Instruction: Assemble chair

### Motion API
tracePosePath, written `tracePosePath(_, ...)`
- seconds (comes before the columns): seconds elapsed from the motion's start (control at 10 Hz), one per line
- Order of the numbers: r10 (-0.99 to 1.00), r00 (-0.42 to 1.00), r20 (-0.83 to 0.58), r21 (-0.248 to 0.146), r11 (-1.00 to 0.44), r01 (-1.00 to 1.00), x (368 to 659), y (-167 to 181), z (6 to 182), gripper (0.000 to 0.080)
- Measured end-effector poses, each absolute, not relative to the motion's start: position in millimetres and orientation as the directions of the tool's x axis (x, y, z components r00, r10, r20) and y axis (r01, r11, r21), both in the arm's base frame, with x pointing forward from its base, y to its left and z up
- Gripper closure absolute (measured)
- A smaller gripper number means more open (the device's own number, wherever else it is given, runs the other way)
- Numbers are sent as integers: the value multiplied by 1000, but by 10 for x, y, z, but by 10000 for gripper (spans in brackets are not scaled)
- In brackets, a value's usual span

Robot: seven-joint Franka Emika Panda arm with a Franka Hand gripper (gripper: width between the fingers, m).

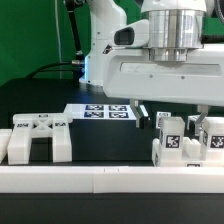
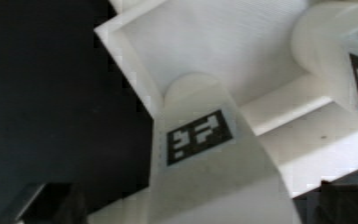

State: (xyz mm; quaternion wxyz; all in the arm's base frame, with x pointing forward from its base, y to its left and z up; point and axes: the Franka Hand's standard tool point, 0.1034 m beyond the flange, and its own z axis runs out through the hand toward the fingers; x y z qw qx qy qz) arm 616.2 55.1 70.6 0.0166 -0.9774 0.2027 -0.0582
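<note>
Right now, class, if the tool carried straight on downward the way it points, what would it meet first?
Probably the tagged white chair part, which stands just below the open tool. The wrist view shows a tagged white piece close ahead. Exact depth is unclear from the exterior view, so this is a judgement.

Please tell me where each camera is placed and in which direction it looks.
Exterior view: low, off the arm, facing level across the table at the chair parts and marker board; the open gripper shows.
Wrist view: on the wrist, very close to a tagged part; no gripper clearly shows.
Shared: probably the tagged part under the gripper.
</note>
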Motion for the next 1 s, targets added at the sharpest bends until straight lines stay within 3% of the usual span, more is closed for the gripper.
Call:
tracePosePath(0.4, -165, 979, 118, -20, -986, -164, 6164, 518, 705, 151)
tracePosePath(0.7, -164, 979, 117, -20, -986, -163, 6164, 512, 704, 510)
tracePosePath(1.0, -195, 974, 117, -24, -981, -194, 6164, 513, 704, 510)
